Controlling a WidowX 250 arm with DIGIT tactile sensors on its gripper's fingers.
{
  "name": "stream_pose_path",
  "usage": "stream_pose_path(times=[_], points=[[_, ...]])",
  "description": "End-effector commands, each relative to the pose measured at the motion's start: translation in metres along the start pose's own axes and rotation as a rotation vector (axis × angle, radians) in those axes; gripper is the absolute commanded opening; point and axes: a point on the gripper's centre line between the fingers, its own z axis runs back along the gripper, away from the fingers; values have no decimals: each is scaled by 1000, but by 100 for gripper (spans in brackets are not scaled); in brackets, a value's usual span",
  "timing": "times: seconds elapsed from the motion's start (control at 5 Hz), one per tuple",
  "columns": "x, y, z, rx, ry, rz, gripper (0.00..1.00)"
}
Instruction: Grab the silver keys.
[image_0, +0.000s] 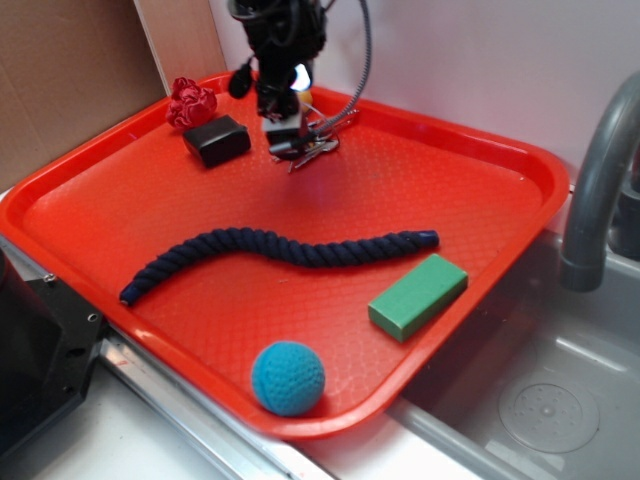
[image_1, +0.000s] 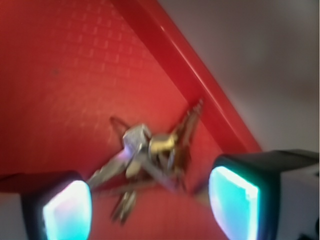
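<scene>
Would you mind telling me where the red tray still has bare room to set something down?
The widest bare patch lies between the navy rope and the keys, running to the tray's right rim. Another lies left of the rope, below the black block. The near edge is tighter, with the green block and blue ball. The far corner is crowded: gripper, keys, red ball.

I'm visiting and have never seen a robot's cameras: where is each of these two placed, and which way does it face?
Exterior: stands off the front of the red tray, looking down across it; shows the black arm and gripper lowered over the silver keys.
Wrist: rides on the arm, looking down between the two fingers; shows the keys on the tray floor near its rim.
Shared: the keys, the tray, the gripper.
</scene>
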Motion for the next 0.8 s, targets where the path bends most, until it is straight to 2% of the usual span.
stream_pose_path(times=[0.0,0.2,0.6], points=[[14,18,-2,13,-40,12,100],[12,15,3,0,-43,16,0],[11,11,8,-13,-42,16,0]])
